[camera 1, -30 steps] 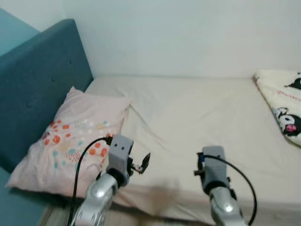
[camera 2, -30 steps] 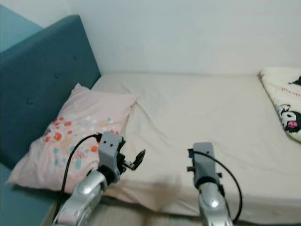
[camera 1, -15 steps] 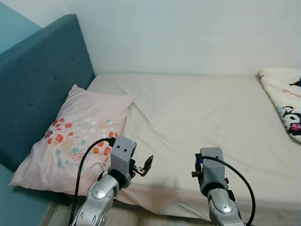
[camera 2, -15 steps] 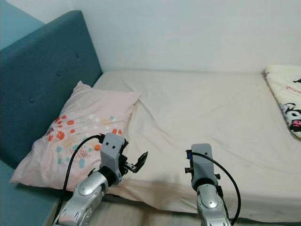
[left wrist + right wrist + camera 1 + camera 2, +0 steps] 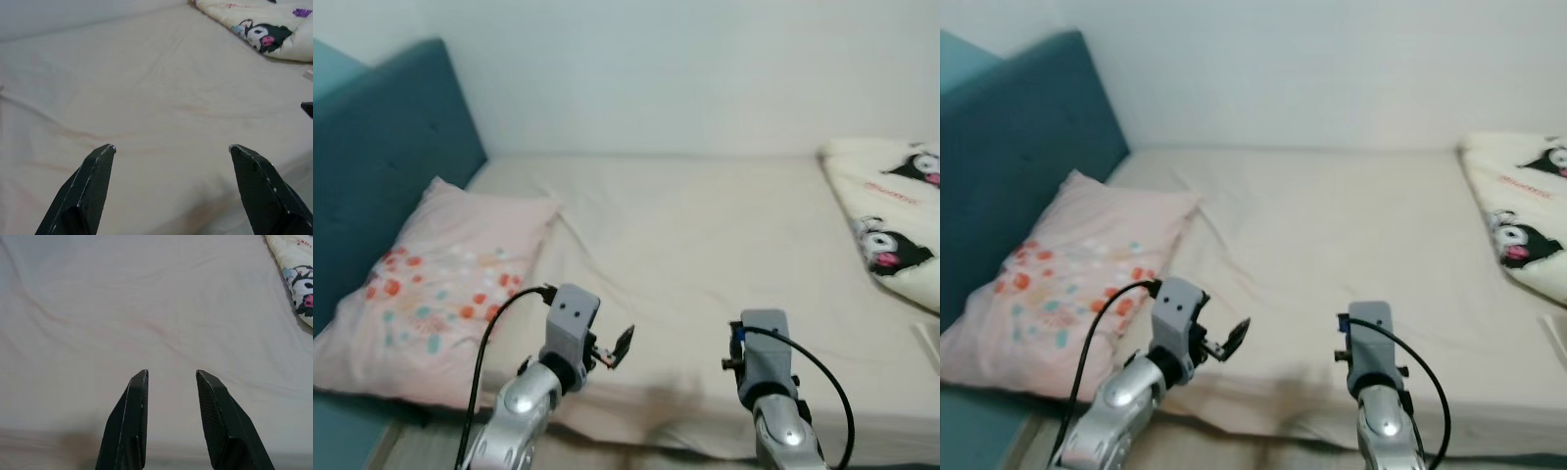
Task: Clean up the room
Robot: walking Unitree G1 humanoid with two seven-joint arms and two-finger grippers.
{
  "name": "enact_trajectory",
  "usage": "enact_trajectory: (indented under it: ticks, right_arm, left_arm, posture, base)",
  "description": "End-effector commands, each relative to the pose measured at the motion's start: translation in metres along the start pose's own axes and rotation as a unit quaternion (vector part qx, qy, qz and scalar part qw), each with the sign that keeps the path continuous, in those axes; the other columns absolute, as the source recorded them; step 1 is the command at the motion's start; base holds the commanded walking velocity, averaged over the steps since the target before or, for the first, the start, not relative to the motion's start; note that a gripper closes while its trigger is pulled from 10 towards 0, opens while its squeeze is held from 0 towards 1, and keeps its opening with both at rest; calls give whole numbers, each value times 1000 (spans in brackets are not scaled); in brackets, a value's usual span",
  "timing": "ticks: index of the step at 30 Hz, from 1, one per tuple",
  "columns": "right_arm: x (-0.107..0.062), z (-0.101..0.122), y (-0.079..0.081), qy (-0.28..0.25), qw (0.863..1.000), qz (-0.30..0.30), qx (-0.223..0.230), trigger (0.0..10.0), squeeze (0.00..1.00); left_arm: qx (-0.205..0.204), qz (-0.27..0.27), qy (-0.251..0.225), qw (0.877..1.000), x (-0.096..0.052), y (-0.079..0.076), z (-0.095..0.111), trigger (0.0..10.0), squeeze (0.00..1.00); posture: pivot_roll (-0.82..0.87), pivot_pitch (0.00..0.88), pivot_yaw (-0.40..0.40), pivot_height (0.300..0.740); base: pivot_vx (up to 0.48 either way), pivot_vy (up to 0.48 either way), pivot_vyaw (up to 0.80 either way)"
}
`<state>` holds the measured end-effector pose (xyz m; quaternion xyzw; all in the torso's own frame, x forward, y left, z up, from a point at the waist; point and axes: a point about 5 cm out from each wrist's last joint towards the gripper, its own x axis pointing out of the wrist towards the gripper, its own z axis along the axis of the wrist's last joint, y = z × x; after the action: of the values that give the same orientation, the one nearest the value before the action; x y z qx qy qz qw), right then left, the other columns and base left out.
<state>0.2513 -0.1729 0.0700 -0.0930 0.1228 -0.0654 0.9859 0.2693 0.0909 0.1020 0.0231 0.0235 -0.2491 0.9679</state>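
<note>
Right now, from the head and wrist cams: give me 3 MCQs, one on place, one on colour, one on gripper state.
1. Where does the pink pillow lie?
A. On the bed's left side, by the headboard
B. On the floor
C. On top of the cartoon blanket

2. What colour is the headboard?
A. Red
B. Teal blue
C. White

3. How does the left gripper stand?
A. Shut on the pillow
B. Shut on the bed sheet
C. Open, holding nothing

Key: 1 A, the pillow rests against the headboard on the robot's left. 2 B, the padded panel is teal. 3 C, the left wrist view shows its fingers wide apart over bare sheet.
</note>
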Motion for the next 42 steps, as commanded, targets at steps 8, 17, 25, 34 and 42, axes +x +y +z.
enact_trajectory:
  ticks: [8, 17, 25, 34, 42]
  right_arm:
    - [-2, -1, 1, 4, 1000, 1, 3, 10000, 0]
    - [-2, -2, 0, 7, 1000, -2, 7, 10000, 0]
    - [-1, -2, -1, 7, 1000, -4, -14, 10000, 0]
    - [-1, -3, -2, 9, 1000, -9, -6, 10000, 0]
    - [0, -3, -3, 9, 1000, -10, 5, 10000, 0]
  left_arm:
    - [1, 1, 12, 1000, -3, 1, -5, 10000, 0]
    - [1, -2, 13, 1000, -4, 0, -6, 10000, 0]
    - [0, -3, 13, 1000, -4, 0, -6, 10000, 0]
    - [0, -5, 13, 1000, -4, -1, -7, 10000, 0]
    - [1, -3, 13, 1000, -2, 0, -6, 10000, 0]
  posture:
    - [-20, 106, 73, 740]
    - [-24, 99, 74, 740]
    - [-26, 94, 73, 740]
    - [-27, 91, 74, 740]
    - [-25, 92, 74, 740]
  base:
    - [0, -378, 0]
    - [0, -376, 0]
    - [0, -372, 82]
    - [0, -368, 539]
    - [0, -364, 0]
